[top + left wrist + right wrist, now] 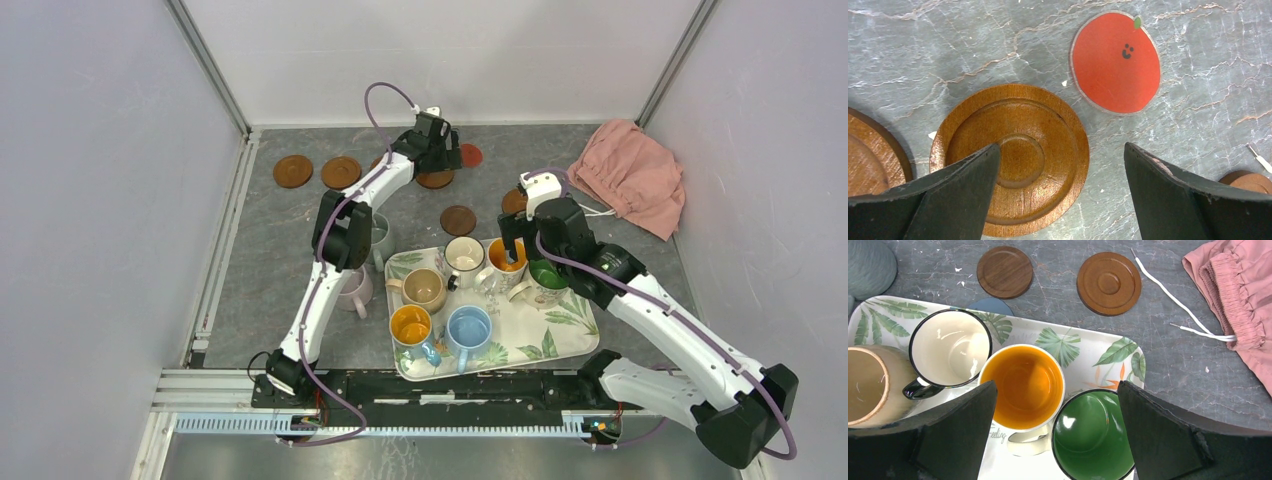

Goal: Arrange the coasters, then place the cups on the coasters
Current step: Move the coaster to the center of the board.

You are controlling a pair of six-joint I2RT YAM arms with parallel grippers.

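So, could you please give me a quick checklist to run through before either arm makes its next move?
1. Left gripper open: ok.
2. Left gripper centred over the wooden coaster: not ok, the coaster lies off to one side.
3. Red coaster apart from the wooden coaster: ok, bare table shows between them.
4. Right gripper open above the orange-inside cup: ok.
5. Finger room beside that cup: not ok, the green-inside cup crowds it on the tray.
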